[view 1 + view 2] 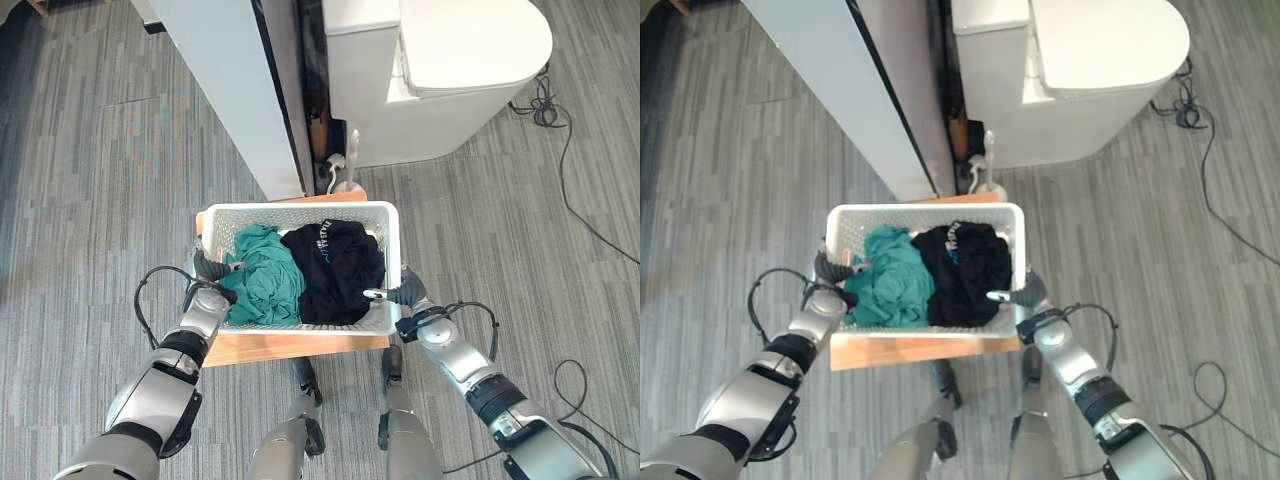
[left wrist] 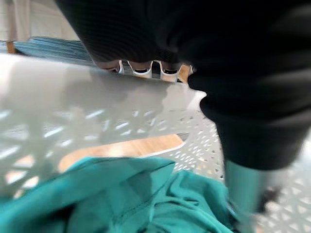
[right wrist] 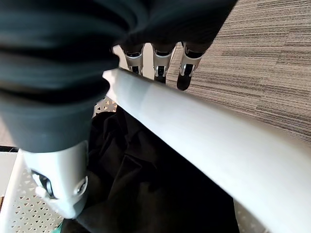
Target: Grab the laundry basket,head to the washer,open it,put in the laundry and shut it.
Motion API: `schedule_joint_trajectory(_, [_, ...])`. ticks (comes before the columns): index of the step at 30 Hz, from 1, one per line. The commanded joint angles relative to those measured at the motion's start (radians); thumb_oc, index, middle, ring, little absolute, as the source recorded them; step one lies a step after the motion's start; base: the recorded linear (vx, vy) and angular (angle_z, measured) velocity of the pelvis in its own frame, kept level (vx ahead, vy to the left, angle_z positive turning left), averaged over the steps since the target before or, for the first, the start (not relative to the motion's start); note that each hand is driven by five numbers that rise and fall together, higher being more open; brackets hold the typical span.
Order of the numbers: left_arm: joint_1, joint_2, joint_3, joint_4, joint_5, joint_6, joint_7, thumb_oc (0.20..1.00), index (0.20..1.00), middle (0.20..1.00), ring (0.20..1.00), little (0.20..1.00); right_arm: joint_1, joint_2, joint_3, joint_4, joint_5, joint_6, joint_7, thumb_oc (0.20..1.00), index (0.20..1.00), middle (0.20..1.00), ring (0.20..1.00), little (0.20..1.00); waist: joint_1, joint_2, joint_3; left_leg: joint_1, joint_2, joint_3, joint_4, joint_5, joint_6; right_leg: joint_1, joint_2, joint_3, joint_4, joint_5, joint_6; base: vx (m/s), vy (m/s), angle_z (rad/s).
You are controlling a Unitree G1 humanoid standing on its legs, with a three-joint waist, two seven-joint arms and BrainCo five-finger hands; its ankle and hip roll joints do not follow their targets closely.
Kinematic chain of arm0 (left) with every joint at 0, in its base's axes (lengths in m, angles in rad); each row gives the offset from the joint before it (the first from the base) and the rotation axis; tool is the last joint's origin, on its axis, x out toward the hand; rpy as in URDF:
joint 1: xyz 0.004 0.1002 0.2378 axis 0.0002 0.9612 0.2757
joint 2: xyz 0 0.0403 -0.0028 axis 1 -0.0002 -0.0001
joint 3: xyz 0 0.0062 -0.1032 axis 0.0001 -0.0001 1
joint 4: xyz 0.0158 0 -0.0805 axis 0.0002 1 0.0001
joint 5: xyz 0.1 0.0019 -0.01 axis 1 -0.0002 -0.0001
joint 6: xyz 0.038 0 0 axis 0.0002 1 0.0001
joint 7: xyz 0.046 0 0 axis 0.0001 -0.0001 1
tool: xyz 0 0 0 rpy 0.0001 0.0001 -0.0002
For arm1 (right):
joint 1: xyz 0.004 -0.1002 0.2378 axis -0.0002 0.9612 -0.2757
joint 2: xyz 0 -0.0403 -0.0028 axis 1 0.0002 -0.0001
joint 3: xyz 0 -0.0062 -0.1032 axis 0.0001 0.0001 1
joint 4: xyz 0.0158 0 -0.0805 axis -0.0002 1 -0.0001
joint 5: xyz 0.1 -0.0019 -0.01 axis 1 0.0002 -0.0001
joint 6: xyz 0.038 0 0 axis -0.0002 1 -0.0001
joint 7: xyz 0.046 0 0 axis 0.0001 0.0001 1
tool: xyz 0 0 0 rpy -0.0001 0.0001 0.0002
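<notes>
Basket (image 1: 300, 215) sits right in front of you on a small wooden worktop (image 1: 290, 347), white and perforated, its long sides running left to right. Inside it you've got a teal garment (image 1: 262, 275) bunched on the left half and a black garment (image 1: 338, 268) on the right half, the two touching in the middle.

Your left hand (image 1: 205, 300) is on the basket's left rim: in its wrist view the fingers (image 2: 150, 68) hook over the outside of the rim while the thumb comes down inside by the teal cloth, so it's open around that edge, about to close on it. Your right hand (image 1: 400, 296) mirrors it on the right rim, fingers (image 3: 160, 65) curled down the outer side, thumb inside against the black cloth, the rim between them but not gripped yet.

Beyond the basket you can see a white panel (image 1: 225, 80) standing upright, a dark gap beside it, and a white rounded appliance (image 1: 440, 70) further right. Grey striped carpet (image 1: 90, 190) lies all around
</notes>
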Motion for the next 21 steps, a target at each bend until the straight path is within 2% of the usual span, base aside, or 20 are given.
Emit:
schedule_joint_trajectory(1, [-0.041, -0.042, -0.001, 0.053, -0.071, -0.043, -0.051, 0.2, 0.2, 0.2, 0.2, 0.2, -0.086, 0.077, 0.004, -0.006, 0.012, -0.057, -0.001, 0.332, 0.332, 0.332, 0.332, 0.332, -0.006, -0.051, 0.023, -0.046, 0.045, -0.095, 0.011, 0.018, -0.109, -0.006, -0.103, -0.05, -0.003, 0.12, 0.091, 0.03, -0.002, 0.01])
schedule_joint_trajectory(2, [-0.036, -0.049, -0.005, 0.053, -0.069, -0.047, -0.06, 0.2, 0.2, 0.2, 0.2, 0.2, -0.085, 0.08, 0.006, -0.004, 0.021, -0.062, 0.007, 0.2, 0.2, 0.2, 0.2, 0.2, -0.006, -0.051, 0.022, -0.046, 0.046, -0.096, 0.011, 0.018, -0.11, -0.006, -0.103, -0.049, -0.003, 0.119, 0.09, 0.03, 0.001, 0.01])
schedule_joint_trajectory(9, [0.002, -0.101, -0.038, 0.042, -0.076, -0.052, -0.108, 0.2, 0.2, 0.2, 0.2, 0.2, -0.061, 0.1, 0.017, 0.01, 0.093, -0.084, 0.031, 0.2, 0.2, 0.2, 0.2, 0.2, -0.007, -0.053, 0.008, -0.041, 0.05, -0.102, 0.011, 0.014, -0.109, -0.001, -0.101, -0.044, -0.003, 0.111, 0.084, 0.0, -0.001, 0.0])
schedule_joint_trajectory(11, [0.019, -0.129, -0.059, 0.032, -0.071, -0.054, -0.119, 0.2, 0.2, 0.2, 0.2, 0.2, -0.036, 0.125, 0.027, 0.022, 0.197, -0.104, 0.045, 0.2, 0.2, 0.2, 0.2, 0.2, -0.008, -0.055, 0.001, -0.035, 0.051, -0.103, 0.011, 0.011, -0.109, 0.007, -0.099, -0.041, -0.003, 0.105, 0.08, 0.0, -0.018, 0.01])
schedule_joint_trajectory(13, [0.034, -0.151, -0.083, 0.018, -0.082, -0.053, -0.135, 0.2, 0.2, 0.2, 0.2, 0.2, -0.013, 0.154, 0.024, 0.032, 0.364, -0.126, 0.056, 0.2, 0.2, 0.2, 0.2, 0.2, -0.007, -0.057, -0.005, -0.023, 0.052, -0.107, 0.011, 0.009, -0.109, 0.018, -0.098, -0.041, -0.003, 0.1, 0.076, 0.01, -0.034, 0.04])
schedule_joint_trajectory(21, [0.08, -0.201, -0.112, -0.021, -0.161, -0.073, -0.181, 0.2, 0.2, 0.2, 0.2, 0.2, 0.018, 0.192, 0.01, 0.053, 0.54, -0.169, 0.056, 0.2, 0.2, 0.2, 0.2, 0.2, 0.003, -0.062, -0.015, 0.023, 0.053, -0.111, 0.011, 0.003, -0.106, 0.067, -0.098, -0.041, -0.003, 0.083, 0.071, 0.0, -0.004, 0.01])
